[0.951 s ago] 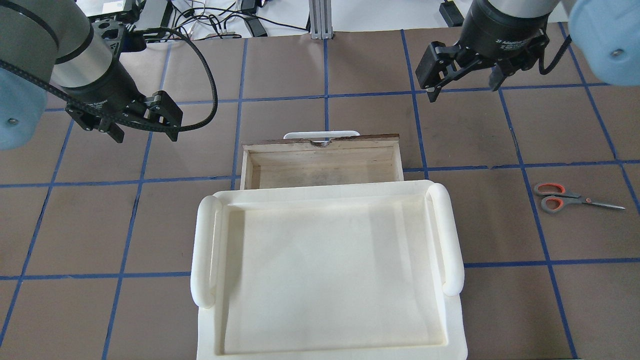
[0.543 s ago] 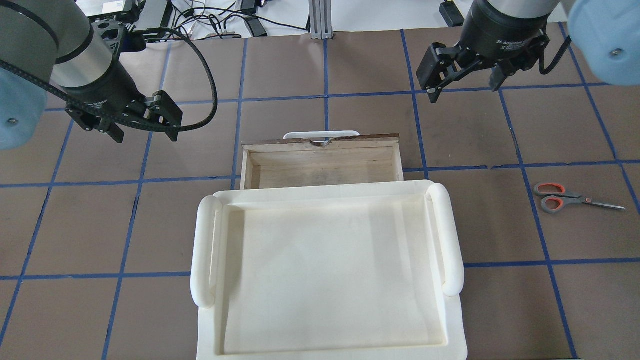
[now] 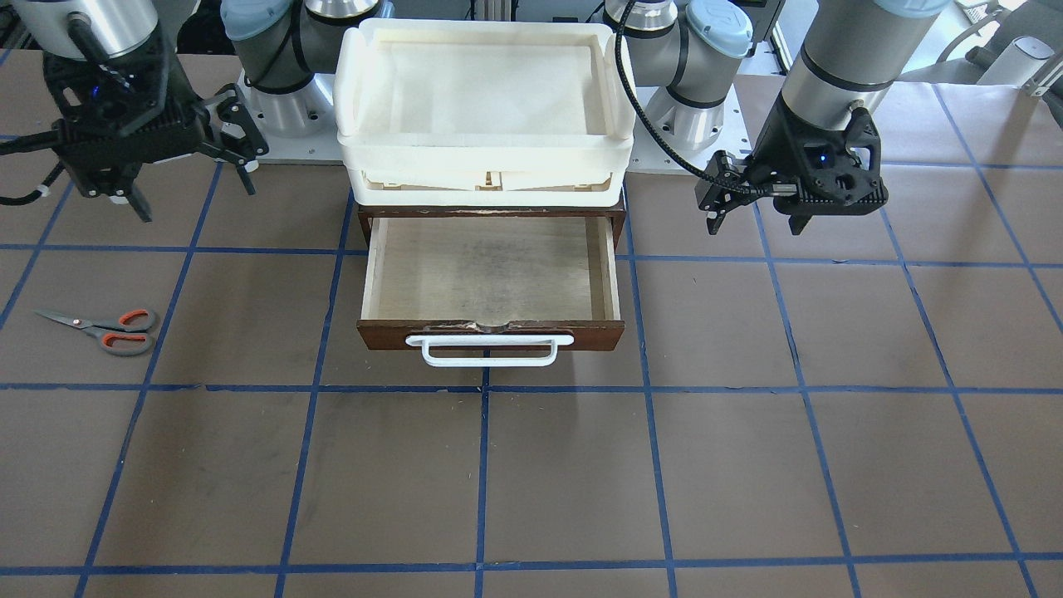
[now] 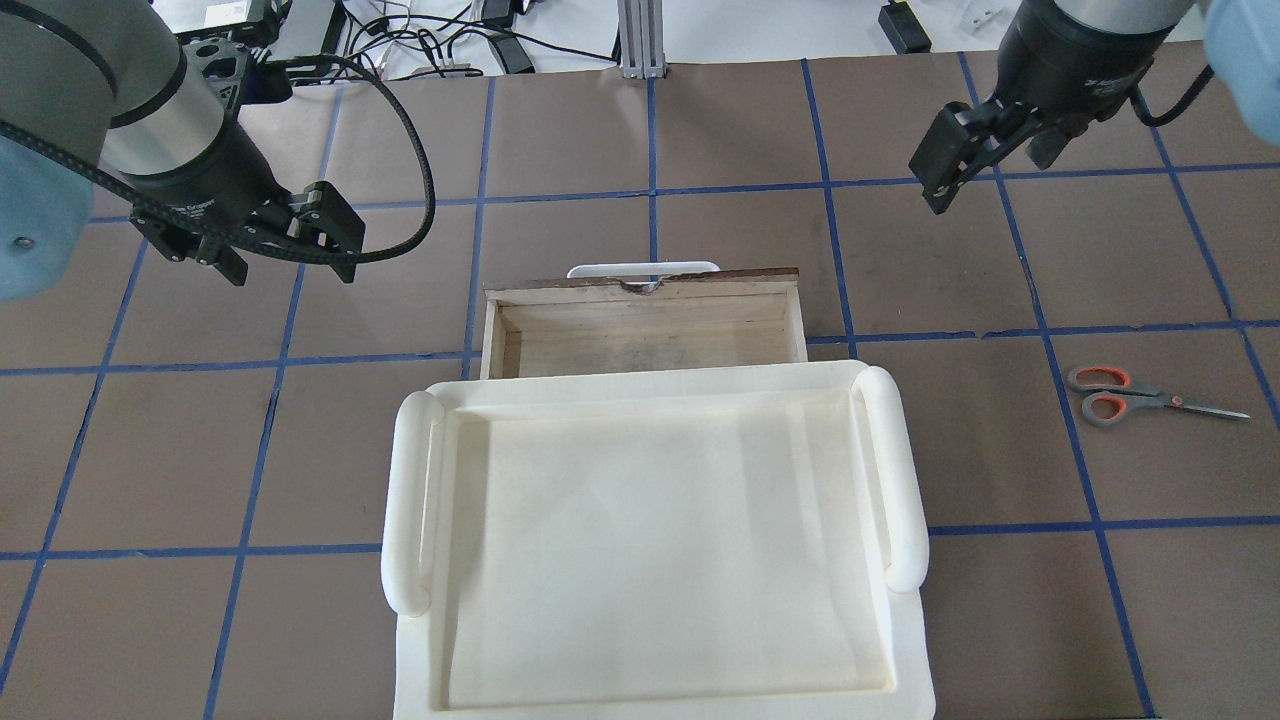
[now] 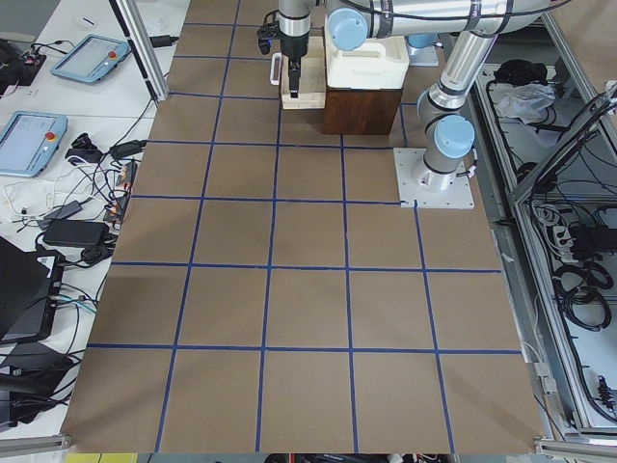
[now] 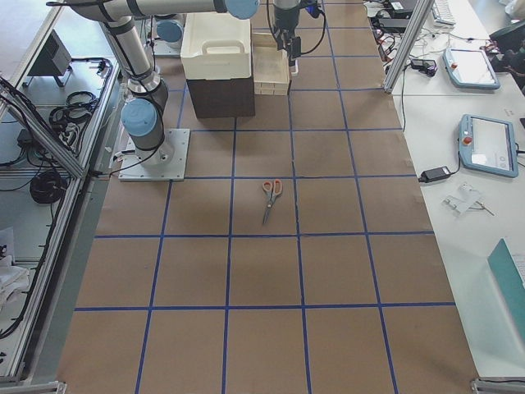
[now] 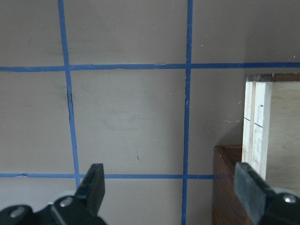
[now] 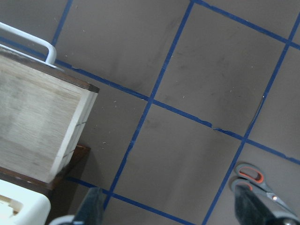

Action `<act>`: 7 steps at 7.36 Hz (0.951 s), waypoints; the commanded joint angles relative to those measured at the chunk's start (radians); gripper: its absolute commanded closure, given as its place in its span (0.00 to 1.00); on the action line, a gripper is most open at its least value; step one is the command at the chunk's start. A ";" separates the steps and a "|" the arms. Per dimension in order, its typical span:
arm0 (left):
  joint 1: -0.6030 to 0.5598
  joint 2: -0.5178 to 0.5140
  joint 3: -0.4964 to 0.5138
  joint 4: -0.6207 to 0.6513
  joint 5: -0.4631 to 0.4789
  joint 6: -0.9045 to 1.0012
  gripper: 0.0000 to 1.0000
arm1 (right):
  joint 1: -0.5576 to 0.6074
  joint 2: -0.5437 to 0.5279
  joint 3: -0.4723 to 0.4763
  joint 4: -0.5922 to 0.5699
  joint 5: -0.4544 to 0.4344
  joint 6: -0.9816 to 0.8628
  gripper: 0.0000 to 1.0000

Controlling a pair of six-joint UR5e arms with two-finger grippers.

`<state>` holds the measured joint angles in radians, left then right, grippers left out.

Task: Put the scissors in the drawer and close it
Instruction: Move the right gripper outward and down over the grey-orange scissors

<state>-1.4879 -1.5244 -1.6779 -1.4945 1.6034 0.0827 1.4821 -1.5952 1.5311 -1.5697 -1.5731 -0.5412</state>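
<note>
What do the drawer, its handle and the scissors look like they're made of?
The drawer looks wooden: pale bare plywood inside with visible grain, and a dark reddish-brown front, stained or veneered. Its handle is smooth matte white, probably plastic, possibly painted metal. The scissors have dark metal-looking blades and grey handles lined in orange-red, likely plastic or rubber.

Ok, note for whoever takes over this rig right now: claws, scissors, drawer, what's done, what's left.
Left claw: open, empty, hovering over the table to the robot's left of the drawer.
Right claw: open, empty, above the table, not yet at the scissors.
Scissors: flat on the table on the robot's right, blades shut, apart from the drawer.
Drawer: pulled open, nothing inside.
Done: drawer is open. Left: grasp scissors, put them in, push drawer shut.
</note>
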 commanded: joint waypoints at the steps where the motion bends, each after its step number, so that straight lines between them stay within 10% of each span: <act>1: 0.000 0.001 0.000 -0.001 0.001 0.000 0.00 | -0.158 0.000 0.026 0.005 -0.002 -0.408 0.00; 4: 0.000 0.001 0.000 0.000 0.001 0.000 0.00 | -0.404 0.000 0.183 -0.039 -0.008 -0.978 0.00; 7: 0.000 0.003 0.000 -0.001 0.001 0.000 0.00 | -0.529 0.043 0.456 -0.469 -0.018 -1.285 0.00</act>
<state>-1.4879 -1.5229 -1.6780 -1.4945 1.6046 0.0828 0.9930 -1.5776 1.8744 -1.8553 -1.5853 -1.7007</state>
